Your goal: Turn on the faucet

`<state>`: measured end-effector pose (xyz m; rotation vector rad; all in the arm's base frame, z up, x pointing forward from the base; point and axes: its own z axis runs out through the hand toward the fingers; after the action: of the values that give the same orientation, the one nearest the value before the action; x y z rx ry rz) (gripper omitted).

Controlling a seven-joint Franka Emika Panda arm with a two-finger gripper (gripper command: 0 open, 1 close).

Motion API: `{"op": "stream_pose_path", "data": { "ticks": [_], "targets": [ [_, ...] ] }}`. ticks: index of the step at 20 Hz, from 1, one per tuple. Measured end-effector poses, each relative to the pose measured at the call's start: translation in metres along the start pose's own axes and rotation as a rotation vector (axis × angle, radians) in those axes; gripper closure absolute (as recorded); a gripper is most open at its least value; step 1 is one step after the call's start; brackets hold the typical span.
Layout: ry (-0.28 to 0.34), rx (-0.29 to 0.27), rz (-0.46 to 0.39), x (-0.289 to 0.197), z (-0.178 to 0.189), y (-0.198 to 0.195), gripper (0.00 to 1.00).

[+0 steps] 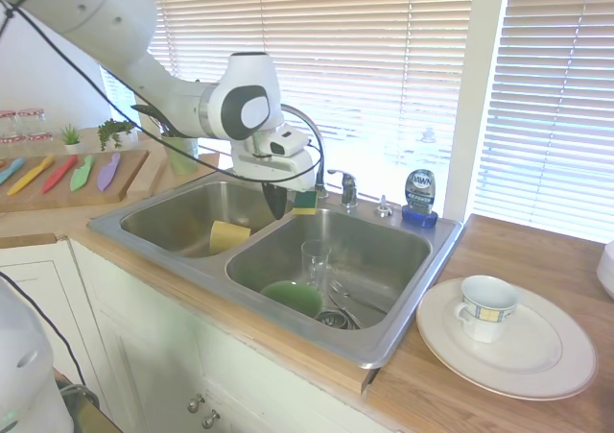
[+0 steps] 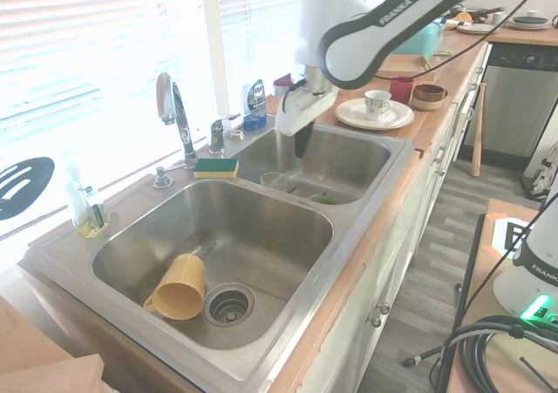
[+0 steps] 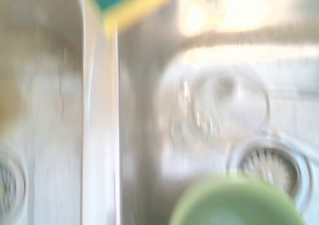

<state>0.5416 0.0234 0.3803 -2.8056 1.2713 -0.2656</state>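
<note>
**A:** Start with the big things. What's the layout?

**B:** A double sink set in a wooden counter under a window. The arm hangs over the divider between the two basins, with the gripper pointing down over the basin that holds a drinking glass and a green bowl. A yellow cup lies on its side in the other basin.

**A:** And the faucet?

**B:** The faucet stands on the back ledge by the window, its tall arched spout rising behind the divider. Its short lever handle sits just beside the spout, towards the blue soap bottle. A green-and-yellow sponge lies on the ledge in front of the handle.

**A:** So how far off is the gripper?

**B:** Near, but apart. The handle lies further back towards the window than the fingers; nothing is touching yet.

**A:** Fingers open or closed?

**B:** They look pressed together, holding nothing, though both side views show them as one dark shape, so that's my best reading.

**A:** How to do it well?

**B:** I'd move back over the sponge without snagging it, stay clear of the spout, come in beside the lever, and push it steadily instead of knocking it.
</note>
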Motion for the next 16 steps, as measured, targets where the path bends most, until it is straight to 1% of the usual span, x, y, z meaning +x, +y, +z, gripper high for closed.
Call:
{"op": "stream_pose_path", "data": {
  "ticks": [4,10,16],
  "targets": [
    [0.005,-0.003,0.035,0.031,0.01,-0.029,1.0],
    [0.016,-0.001,0.081,0.064,0.017,-0.071,1.0],
    [0.034,-0.006,0.152,0.092,0.025,-0.09,1.0]
  ]
}}
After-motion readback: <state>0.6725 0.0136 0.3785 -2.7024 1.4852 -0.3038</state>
